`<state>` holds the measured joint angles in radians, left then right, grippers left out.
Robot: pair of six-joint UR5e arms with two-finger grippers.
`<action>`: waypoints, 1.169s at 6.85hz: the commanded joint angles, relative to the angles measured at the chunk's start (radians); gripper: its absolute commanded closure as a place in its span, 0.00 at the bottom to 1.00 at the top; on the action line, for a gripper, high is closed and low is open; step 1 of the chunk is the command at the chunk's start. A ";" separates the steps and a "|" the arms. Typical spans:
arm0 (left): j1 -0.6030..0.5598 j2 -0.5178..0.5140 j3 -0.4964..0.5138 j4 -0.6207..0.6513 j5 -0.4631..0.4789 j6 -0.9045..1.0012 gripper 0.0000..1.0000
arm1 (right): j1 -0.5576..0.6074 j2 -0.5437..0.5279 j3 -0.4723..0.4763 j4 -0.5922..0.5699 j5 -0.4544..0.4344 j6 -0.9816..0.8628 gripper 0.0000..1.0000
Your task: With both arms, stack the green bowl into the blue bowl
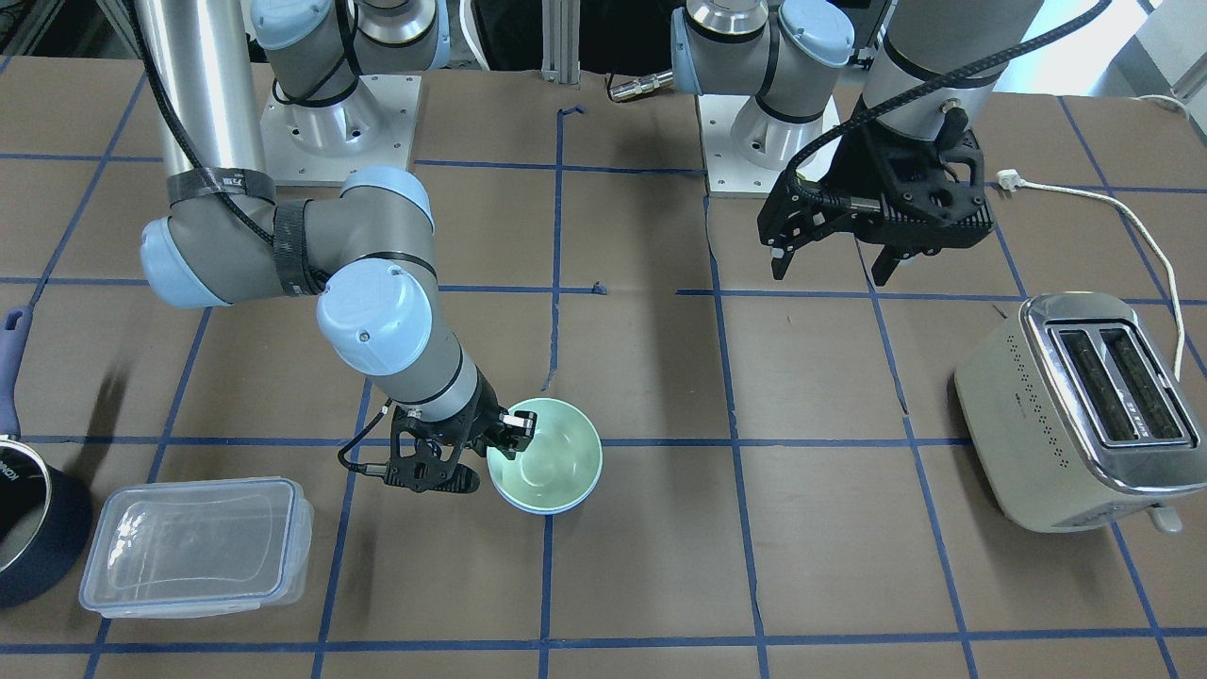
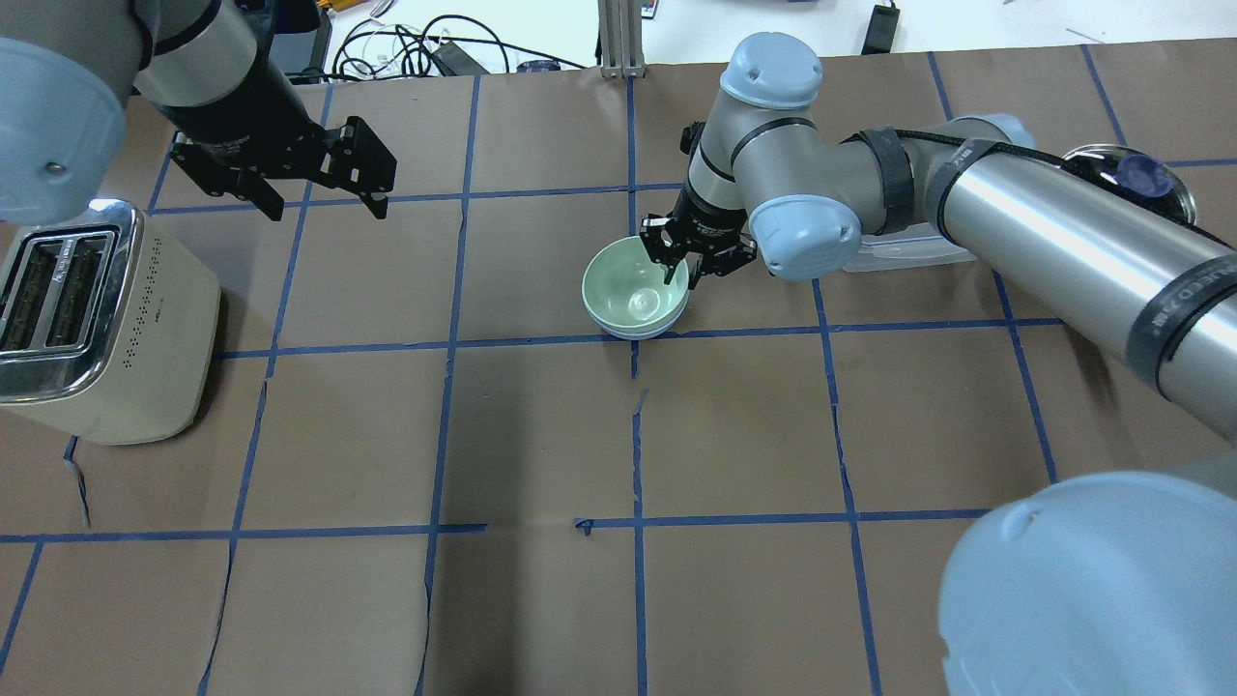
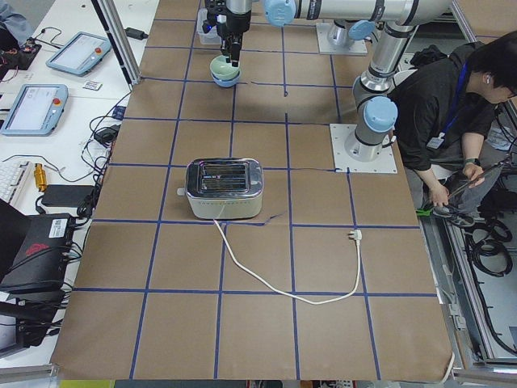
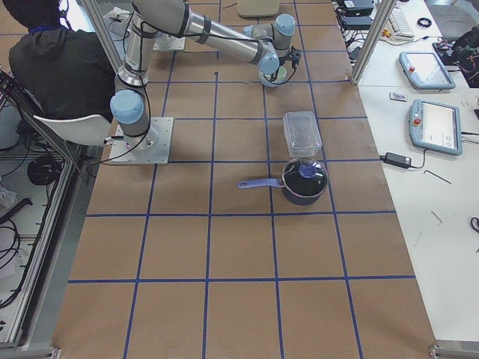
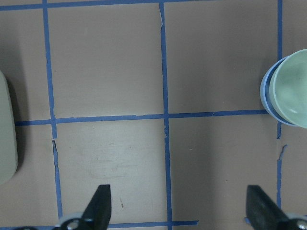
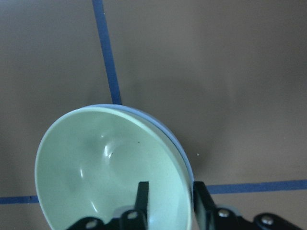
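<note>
The right gripper reaches down at the rim of the green bowl. Its jaws are set narrow and straddle the rim, with one finger inside the bowl and the other against the outer wall. I cannot tell whether they are pressing on the rim or only sitting around it.

The green bowl sits nested inside the blue bowl, upright, near the middle of the brown paper-covered table. Only a thin blue edge shows around it.

The left gripper hangs above the table well apart from the bowls, with its jaws spread wide and nothing between them. A cream toaster stands near it. A clear plastic container and a dark pot sit beyond the right arm.
</note>
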<state>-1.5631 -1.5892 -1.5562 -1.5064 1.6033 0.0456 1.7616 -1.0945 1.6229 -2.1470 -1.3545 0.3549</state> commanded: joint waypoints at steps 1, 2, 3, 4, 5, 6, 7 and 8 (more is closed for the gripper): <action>0.000 0.000 -0.001 0.000 -0.002 -0.001 0.00 | -0.016 -0.011 -0.017 -0.018 -0.005 -0.004 0.00; 0.000 0.000 -0.001 0.000 -0.002 -0.003 0.00 | -0.028 -0.037 -0.043 0.022 -0.061 -0.008 0.00; 0.000 0.000 0.001 0.000 -0.002 -0.003 0.00 | -0.060 -0.074 -0.079 0.127 -0.105 -0.028 0.00; 0.000 0.000 -0.001 0.000 -0.002 -0.003 0.00 | -0.118 -0.120 -0.107 0.241 -0.107 -0.087 0.00; -0.002 -0.002 0.001 0.000 -0.002 -0.003 0.00 | -0.178 -0.172 -0.104 0.301 -0.120 -0.115 0.00; -0.002 0.000 0.002 0.000 -0.002 -0.003 0.00 | -0.209 -0.227 -0.103 0.352 -0.168 -0.120 0.00; -0.002 -0.002 0.002 0.000 -0.002 -0.004 0.00 | -0.206 -0.287 -0.109 0.436 -0.204 -0.120 0.00; -0.002 -0.002 0.004 0.000 -0.002 -0.004 0.00 | -0.206 -0.341 -0.104 0.526 -0.231 -0.132 0.00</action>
<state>-1.5646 -1.5902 -1.5536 -1.5063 1.6014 0.0419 1.5598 -1.3687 1.5171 -1.7222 -1.5491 0.2338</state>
